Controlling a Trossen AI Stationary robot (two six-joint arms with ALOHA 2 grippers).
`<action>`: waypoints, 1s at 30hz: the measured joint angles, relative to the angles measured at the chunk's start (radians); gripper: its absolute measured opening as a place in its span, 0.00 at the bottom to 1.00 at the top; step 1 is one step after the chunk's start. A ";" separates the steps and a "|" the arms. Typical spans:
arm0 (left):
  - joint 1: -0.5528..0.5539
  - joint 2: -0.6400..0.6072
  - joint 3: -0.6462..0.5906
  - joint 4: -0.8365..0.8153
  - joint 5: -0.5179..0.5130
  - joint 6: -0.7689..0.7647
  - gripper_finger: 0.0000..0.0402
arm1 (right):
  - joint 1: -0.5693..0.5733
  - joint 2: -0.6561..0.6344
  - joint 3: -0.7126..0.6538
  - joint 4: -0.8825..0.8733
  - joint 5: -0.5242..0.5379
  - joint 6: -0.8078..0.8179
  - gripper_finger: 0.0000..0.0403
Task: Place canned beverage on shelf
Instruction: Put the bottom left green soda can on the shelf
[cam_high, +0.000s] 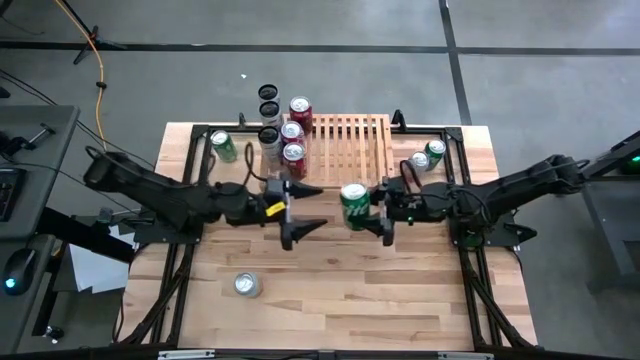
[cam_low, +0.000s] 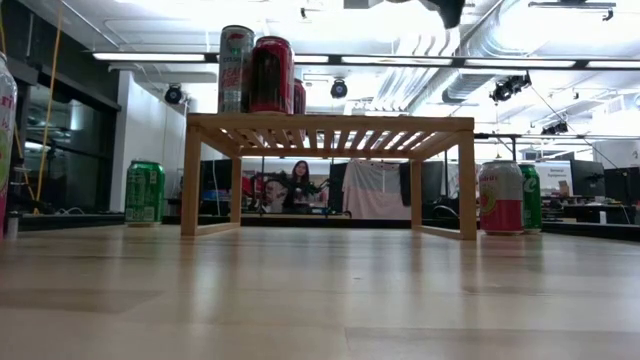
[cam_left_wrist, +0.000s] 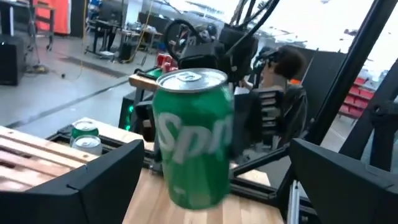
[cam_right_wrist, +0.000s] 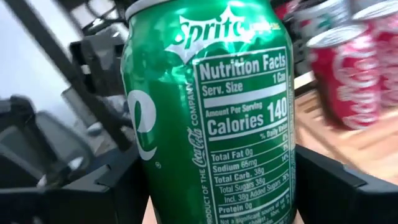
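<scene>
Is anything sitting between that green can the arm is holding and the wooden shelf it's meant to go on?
Nothing visible. The right gripper holds the green can just in front of the shelf. Red cans fill the shelf's left part only; the slats nearest the held can are bare. The left gripper, open, waits beside it.

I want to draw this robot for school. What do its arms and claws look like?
Two long dark arms, nearly black, made of jointed segments with cables running along them. The left gripper has a small yellow patch just behind it. The right gripper looks the same dark colour. Each ends in two flat, blocky black fingers.
</scene>
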 joint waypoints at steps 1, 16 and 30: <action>0.005 0.017 0.000 0.023 0.004 0.010 0.98 | 0.000 0.015 0.012 -0.004 -0.019 -0.005 0.73; 0.097 0.114 0.001 0.227 0.206 -0.052 0.98 | -0.002 0.169 0.156 0.002 -0.094 -0.070 0.73; 0.096 0.113 0.001 0.239 0.187 -0.095 0.74 | -0.029 0.196 0.172 0.050 -0.096 -0.043 0.73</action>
